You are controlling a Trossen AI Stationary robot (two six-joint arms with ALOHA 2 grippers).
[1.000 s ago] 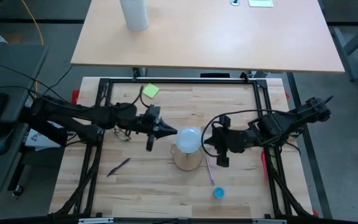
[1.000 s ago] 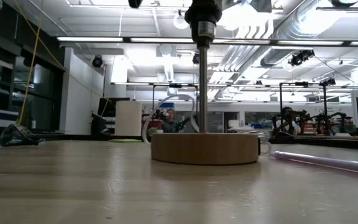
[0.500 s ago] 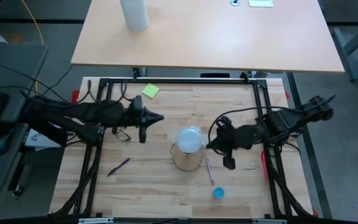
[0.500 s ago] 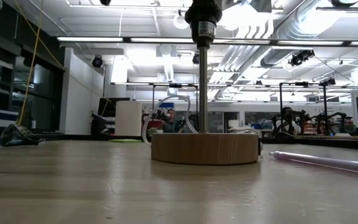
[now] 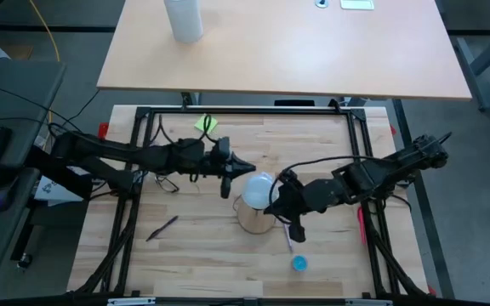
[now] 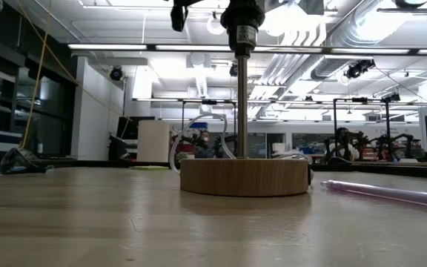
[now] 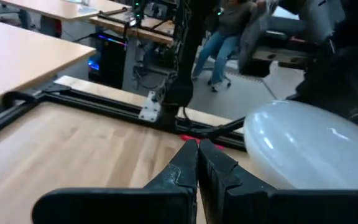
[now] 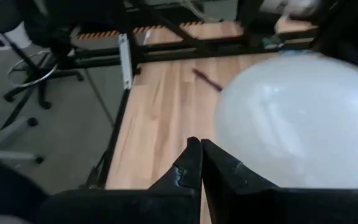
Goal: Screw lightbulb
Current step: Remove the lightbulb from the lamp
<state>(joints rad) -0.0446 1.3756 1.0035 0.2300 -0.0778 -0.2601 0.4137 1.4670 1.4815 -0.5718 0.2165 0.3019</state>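
The white frosted lightbulb [image 5: 259,189] sits globe-up on the black socket [image 6: 242,22] of a thin post [image 6: 241,104], which rises from the round wooden disc base [image 6: 245,178]. My left gripper [image 5: 250,168] is shut, just off the globe's far-left side. The left wrist view shows a gap between its fingertips [image 7: 197,148] and the globe [image 7: 303,146]. My right gripper [image 5: 271,202] is shut at the globe's near-right side. In the right wrist view its tips [image 8: 201,146] are close beside the globe [image 8: 291,118]. My left gripper touches nothing. My right gripper has its shut fingertips right next to the globe's lower side [image 8: 225,134], coming level from the table's right. I cannot tell whether they touch it.
A purple pen [image 5: 287,234] and a blue cap [image 5: 299,263] lie near the wooden base. A dark pen [image 5: 162,228] lies at the near left and a yellow note [image 5: 206,125] at the far left. A white cylinder [image 5: 184,19] stands on the far table.
Both grippers, shut throughout, first drew back from the lightbulb, the left toward the table's left and far side, the right toward the right. Both then came back in close to the globe. The lightbulb and base have stayed put.
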